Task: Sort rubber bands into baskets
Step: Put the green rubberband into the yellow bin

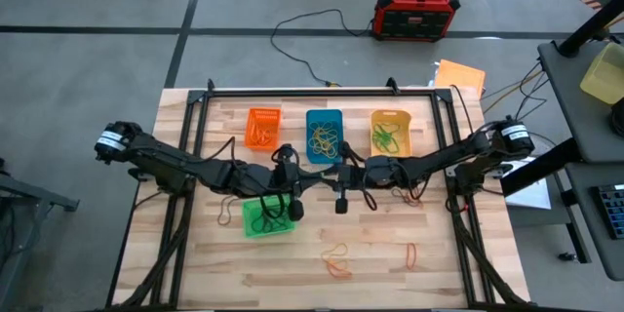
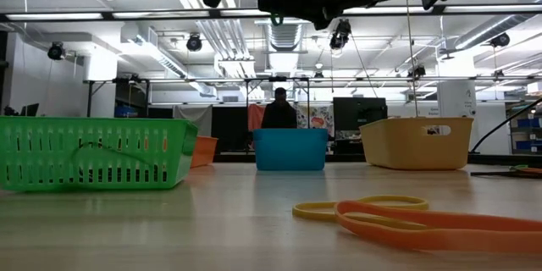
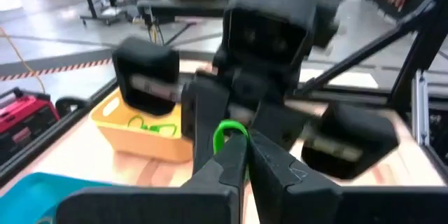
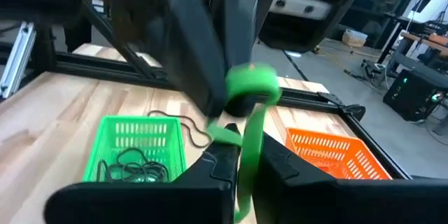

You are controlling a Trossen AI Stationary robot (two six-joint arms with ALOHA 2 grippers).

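Note:
A green rubber band (image 3: 226,133) hangs in the air over the middle of the table, held between both grippers. My left gripper (image 3: 241,147) comes from the table's left and is shut on it. My right gripper (image 4: 245,152) faces it from the right and is shut on the same band (image 4: 250,84). The two meet tip to tip (image 1: 331,172) just in front of the blue basket (image 1: 324,135). The orange basket (image 1: 262,127) and yellow-orange basket (image 1: 390,132) flank the blue one. The green basket (image 1: 266,216) stands nearer the front edge. My left gripper pinches the band between its two fingers, and a small loop of it (image 3: 224,127) sticks out past the tips. The fingers lie about level, coming from the table's left. The band is lifted clear of the table. My right gripper pinches a flat stretch of the band (image 4: 246,136) between its two fingers, coming level from the table's right. From there the band runs up to a loop (image 4: 253,78) at the left gripper's fingertips. It touches neither the table nor a basket.
Loose orange and red bands (image 1: 336,258) (image 1: 410,252) lie near the table's front edge, and yellow and orange ones (image 2: 398,216) show close in the low view. Every basket holds bands. A red-and-black box (image 1: 416,10) sits on the floor behind. A person (image 2: 279,110) stands beyond the table.

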